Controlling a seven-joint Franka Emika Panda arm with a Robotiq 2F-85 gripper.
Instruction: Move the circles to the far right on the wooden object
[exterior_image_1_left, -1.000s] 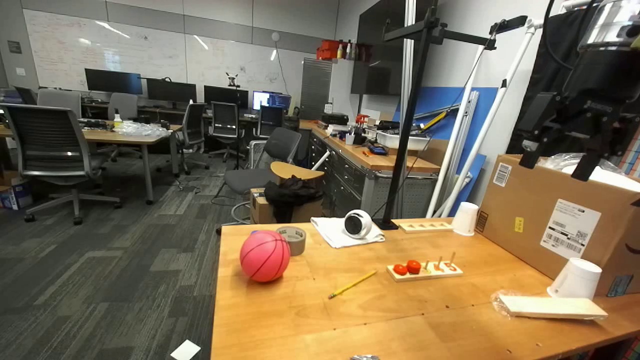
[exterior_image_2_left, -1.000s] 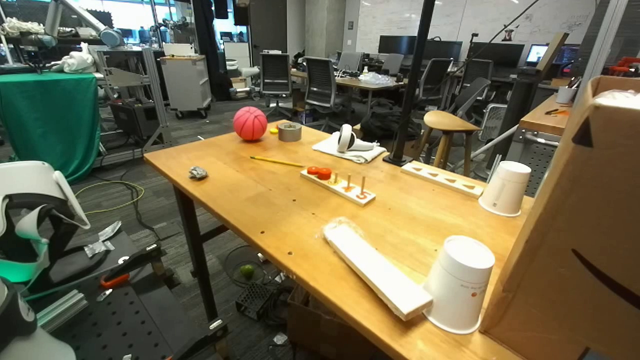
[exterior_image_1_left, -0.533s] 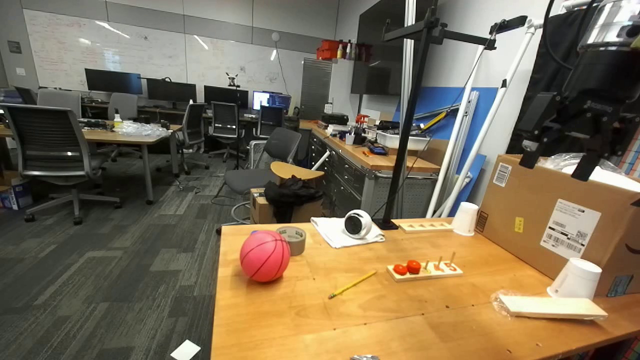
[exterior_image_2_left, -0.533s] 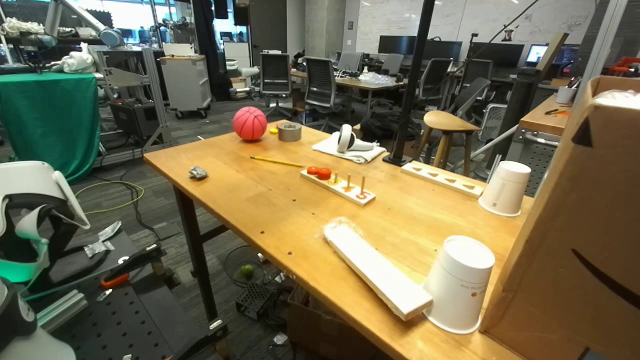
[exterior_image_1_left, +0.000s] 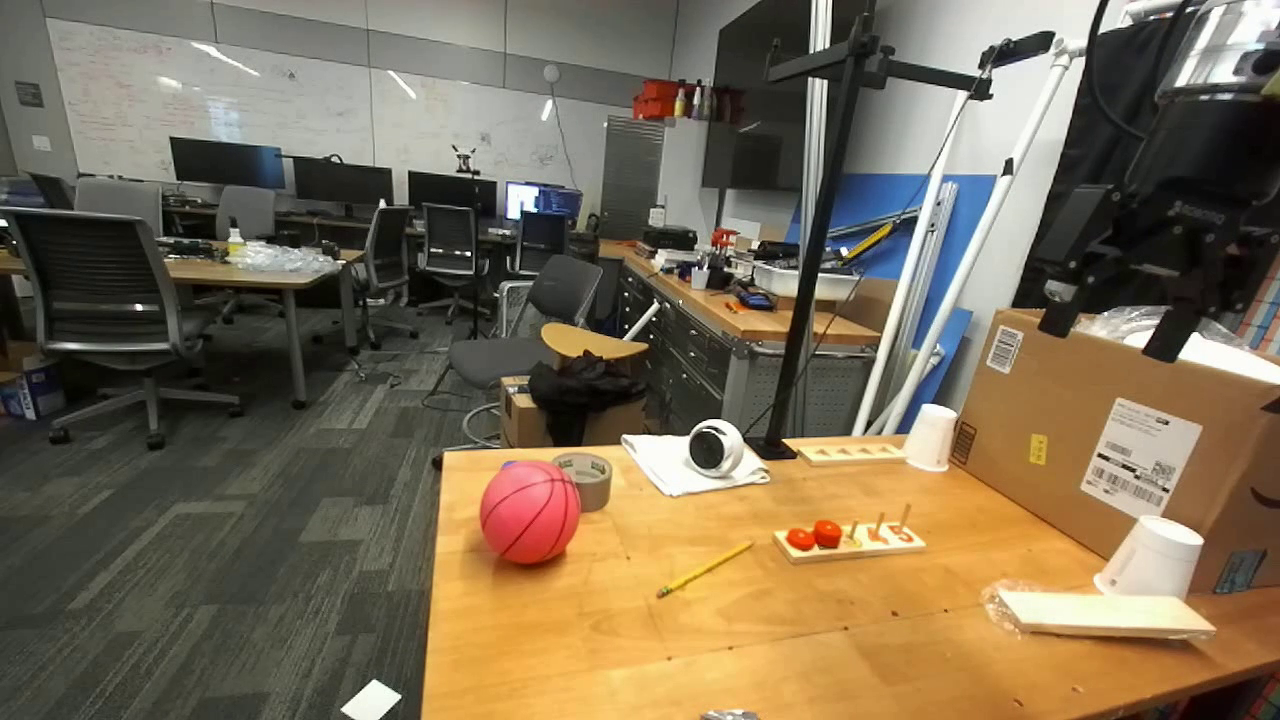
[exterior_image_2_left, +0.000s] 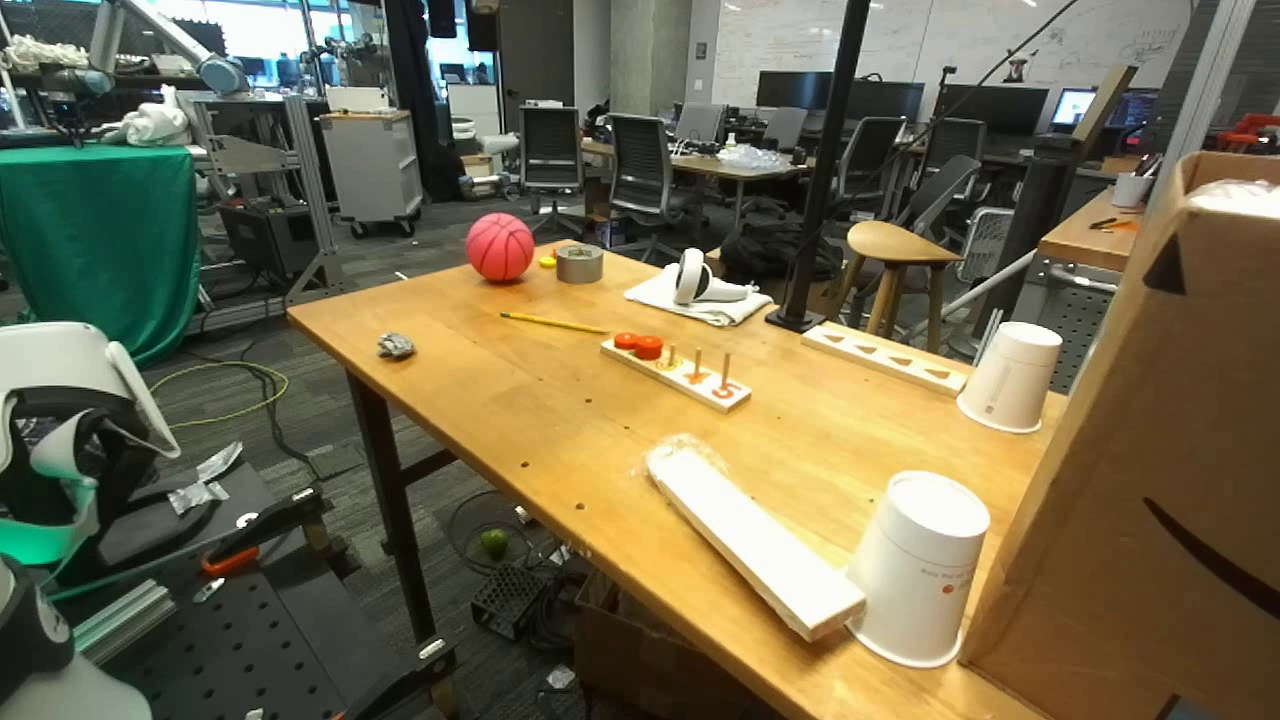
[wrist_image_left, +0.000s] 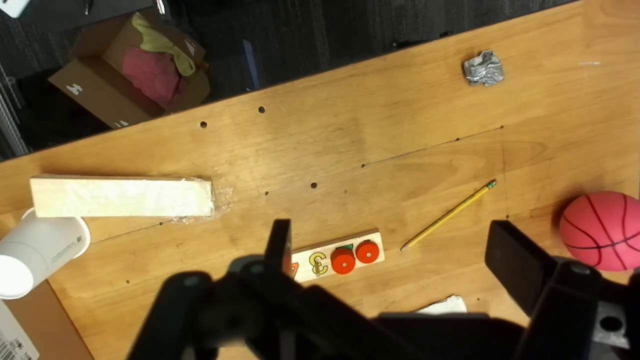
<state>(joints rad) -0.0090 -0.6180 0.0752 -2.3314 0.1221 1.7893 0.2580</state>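
Note:
The wooden object is a small pale board with upright pegs and painted numbers, on the table in both exterior views (exterior_image_1_left: 852, 554) (exterior_image_2_left: 682, 384) and in the wrist view (wrist_image_left: 304, 262). Red circles sit on two neighbouring pegs at one end: an end one (exterior_image_1_left: 800, 539) (exterior_image_2_left: 625, 341) (wrist_image_left: 367, 251) and a taller-looking one beside it (exterior_image_1_left: 827, 534) (exterior_image_2_left: 648, 347) (wrist_image_left: 343, 261). The pegs at 3, 4 and 5 are bare. My gripper (exterior_image_1_left: 1112, 335) (wrist_image_left: 390, 240) is open and empty, high above the table. In the wrist view its left finger hides the board's far end.
A yellow pencil (wrist_image_left: 450, 214) and pink ball (exterior_image_1_left: 530, 512) lie near the board. A tape roll (exterior_image_1_left: 584, 481), camera on a cloth (exterior_image_1_left: 715, 448), black pole (exterior_image_1_left: 820, 230), wrapped plank (exterior_image_2_left: 750, 535), two white cups (exterior_image_2_left: 920, 570) (exterior_image_2_left: 1010, 376) and large carton (exterior_image_1_left: 1120, 440) stand around.

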